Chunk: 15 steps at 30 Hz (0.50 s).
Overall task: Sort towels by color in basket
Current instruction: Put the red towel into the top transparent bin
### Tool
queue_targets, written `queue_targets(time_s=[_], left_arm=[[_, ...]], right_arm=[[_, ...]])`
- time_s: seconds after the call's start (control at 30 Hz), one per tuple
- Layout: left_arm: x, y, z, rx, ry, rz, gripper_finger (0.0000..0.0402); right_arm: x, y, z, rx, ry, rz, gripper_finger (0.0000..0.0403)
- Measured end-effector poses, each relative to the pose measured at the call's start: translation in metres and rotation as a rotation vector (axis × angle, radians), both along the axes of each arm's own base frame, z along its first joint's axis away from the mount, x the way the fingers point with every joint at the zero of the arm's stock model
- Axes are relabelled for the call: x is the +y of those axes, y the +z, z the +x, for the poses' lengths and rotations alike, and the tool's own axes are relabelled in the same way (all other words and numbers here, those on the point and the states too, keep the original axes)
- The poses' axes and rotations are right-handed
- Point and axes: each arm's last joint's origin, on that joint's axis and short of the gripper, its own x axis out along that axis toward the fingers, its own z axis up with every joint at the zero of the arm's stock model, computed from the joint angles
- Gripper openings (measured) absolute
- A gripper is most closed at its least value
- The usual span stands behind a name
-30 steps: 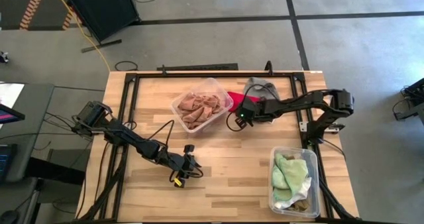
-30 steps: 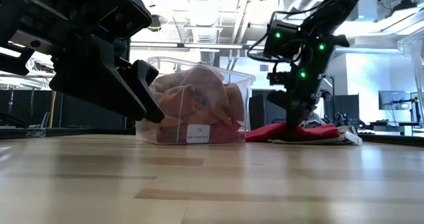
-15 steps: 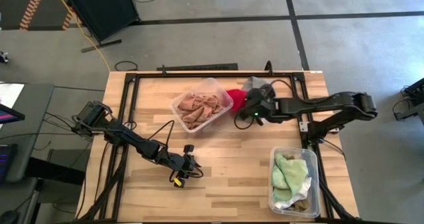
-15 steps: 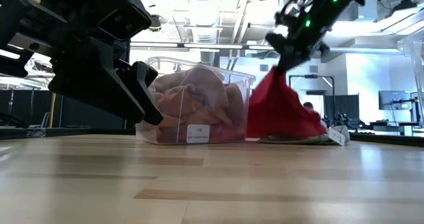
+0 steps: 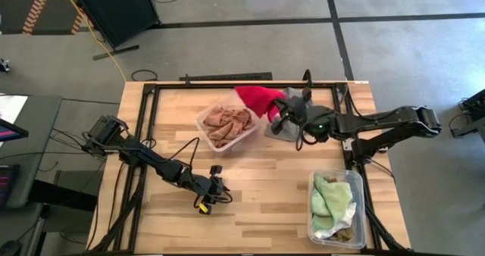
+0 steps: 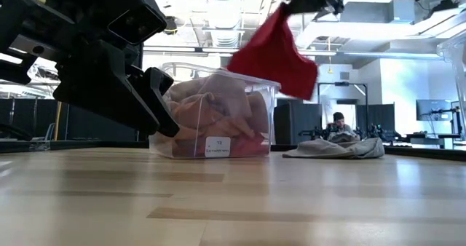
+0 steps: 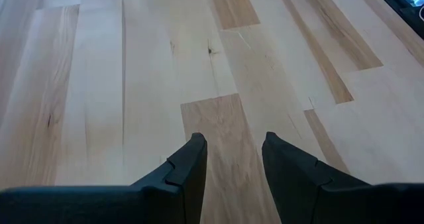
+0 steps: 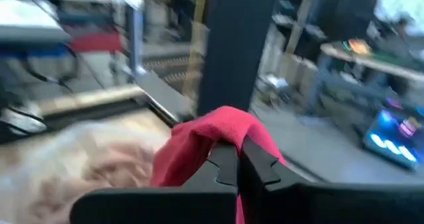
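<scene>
Transfer step: right gripper [image 5: 282, 113] pinches red towel [image 5: 256, 99], hanging at the bin's [image 5: 206, 126] 2 o'clock corner. Next: centre over bin, release. Left gripper [image 7: 233, 159] spread, idle.

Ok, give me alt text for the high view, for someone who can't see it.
Seen from above, the right end effector is shut on a red towel, holding it over the far edge of a clear bin of rust-orange and tan towels. A grey towel lies under the right arm, and a second bin near the right edge holds pale green towels. The left end effector rests open over bare wood.
</scene>
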Motion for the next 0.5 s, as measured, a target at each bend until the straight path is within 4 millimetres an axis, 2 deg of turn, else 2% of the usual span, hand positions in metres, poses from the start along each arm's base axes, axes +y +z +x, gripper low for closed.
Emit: queue_targets(time_s=[0.5], left_arm=[[0.000, 0.000, 0.000, -0.001, 0.001, -0.002, 0.0139]], right_arm=[[0.008, 0.029, 0.007, -0.269, 0.358, -0.102, 0.0017]])
